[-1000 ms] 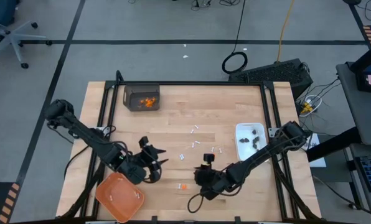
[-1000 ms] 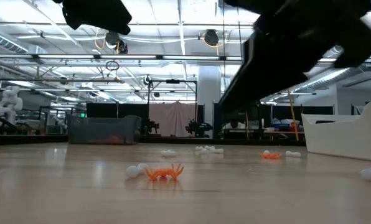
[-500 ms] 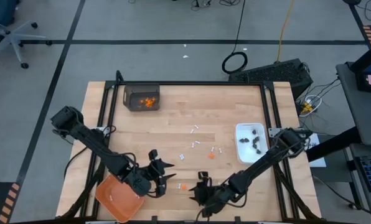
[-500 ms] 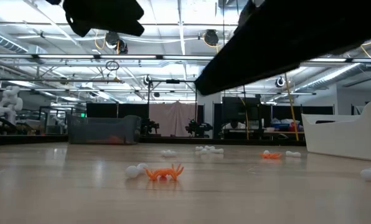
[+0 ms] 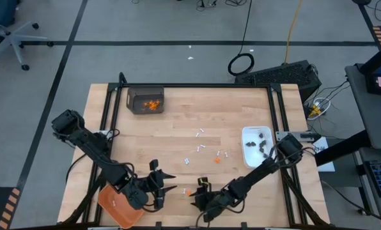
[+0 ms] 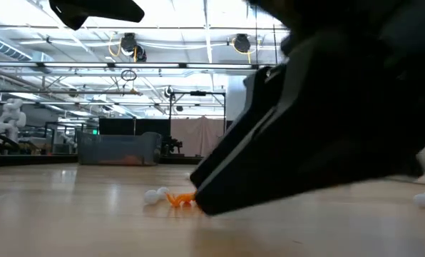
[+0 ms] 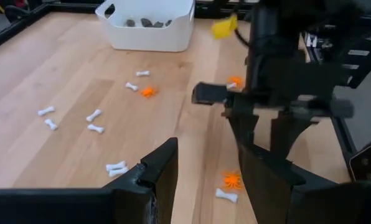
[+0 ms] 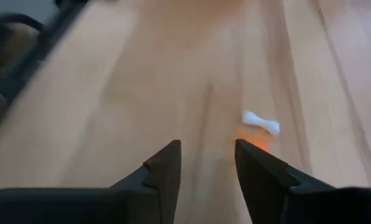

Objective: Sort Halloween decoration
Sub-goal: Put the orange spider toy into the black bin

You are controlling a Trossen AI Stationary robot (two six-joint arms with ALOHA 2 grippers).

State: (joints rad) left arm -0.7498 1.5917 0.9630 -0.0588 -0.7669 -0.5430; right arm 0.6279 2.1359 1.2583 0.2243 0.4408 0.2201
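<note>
An orange bit (image 5: 187,191) and a small white stick (image 8: 261,122) lie side by side on the wooden table (image 5: 178,128) near its front edge. My left gripper (image 5: 167,184) hovers open just left of them, with nothing between its fingers (image 7: 164,168). My right gripper (image 5: 195,193) stands open and low over the table just right of them. The orange bit (image 8: 254,140) lies ahead of its fingers, apart from them. More white sticks (image 5: 200,148) and another orange bit (image 5: 217,160) are scattered at the table's middle.
A dark bin (image 5: 145,100) with orange bits stands at the far left. A white dish (image 5: 257,144) with dark bits sits at the right. An orange tray (image 5: 119,206) lies at the near left, beside my left arm.
My right gripper has come down and gone toward the table's near edge and left, tipping downward, ending close over the wood by the orange bit. My left gripper has moved toward the near edge and sunk a little. The pieces lie where they were.
</note>
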